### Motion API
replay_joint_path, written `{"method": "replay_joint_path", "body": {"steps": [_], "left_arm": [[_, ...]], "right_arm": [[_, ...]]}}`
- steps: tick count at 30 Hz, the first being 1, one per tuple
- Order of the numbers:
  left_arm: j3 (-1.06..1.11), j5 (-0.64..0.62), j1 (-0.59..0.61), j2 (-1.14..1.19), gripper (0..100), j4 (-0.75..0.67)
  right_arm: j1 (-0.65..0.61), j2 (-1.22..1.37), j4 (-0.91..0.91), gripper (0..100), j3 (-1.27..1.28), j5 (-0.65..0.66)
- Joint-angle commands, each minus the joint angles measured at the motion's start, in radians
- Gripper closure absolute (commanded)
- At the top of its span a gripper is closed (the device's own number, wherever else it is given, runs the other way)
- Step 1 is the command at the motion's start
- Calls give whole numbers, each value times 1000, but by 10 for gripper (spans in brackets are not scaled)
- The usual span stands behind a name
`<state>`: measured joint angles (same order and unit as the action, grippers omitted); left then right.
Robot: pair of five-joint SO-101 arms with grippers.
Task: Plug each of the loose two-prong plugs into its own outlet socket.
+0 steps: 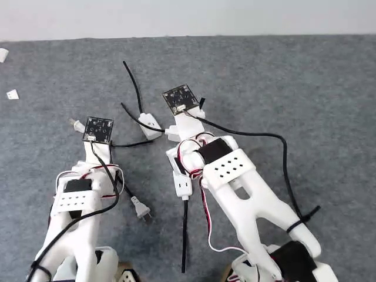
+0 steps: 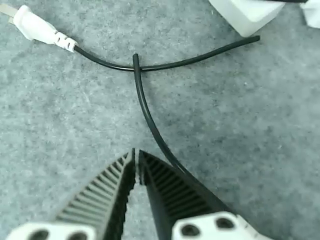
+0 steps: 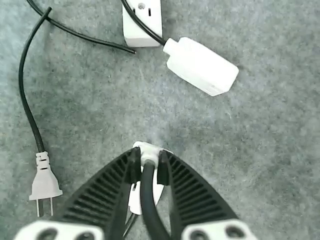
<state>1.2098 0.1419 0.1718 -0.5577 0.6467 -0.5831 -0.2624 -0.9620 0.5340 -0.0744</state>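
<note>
Two-prong plugs (image 1: 140, 208) (image 1: 76, 124), two loose, left gripper (image 2: 136, 153) together, right gripper (image 3: 148, 158) clamped on white cord end (image 3: 145, 148)

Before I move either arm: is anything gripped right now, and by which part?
Right gripper clamps a white cord-end piece at the collar where its black cord enters. Left gripper is shut on nothing.

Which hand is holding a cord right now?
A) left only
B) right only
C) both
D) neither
B: the right hand is shut on a black cord at its white end piece. The left hand is shut on nothing, with a loose cord lying beside it.
</note>
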Motion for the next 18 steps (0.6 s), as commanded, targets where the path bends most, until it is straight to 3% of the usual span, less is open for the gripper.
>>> {"method": "replay_joint_path", "body": {"steps": [1, 18], "left_arm": [[-8, -5, 6, -25, 987, -28], [-10, -5, 5, -25, 986, -29]], "right_arm": [[10, -5, 16, 991, 8, -11], [12, -5, 44, 991, 71, 48]]}}
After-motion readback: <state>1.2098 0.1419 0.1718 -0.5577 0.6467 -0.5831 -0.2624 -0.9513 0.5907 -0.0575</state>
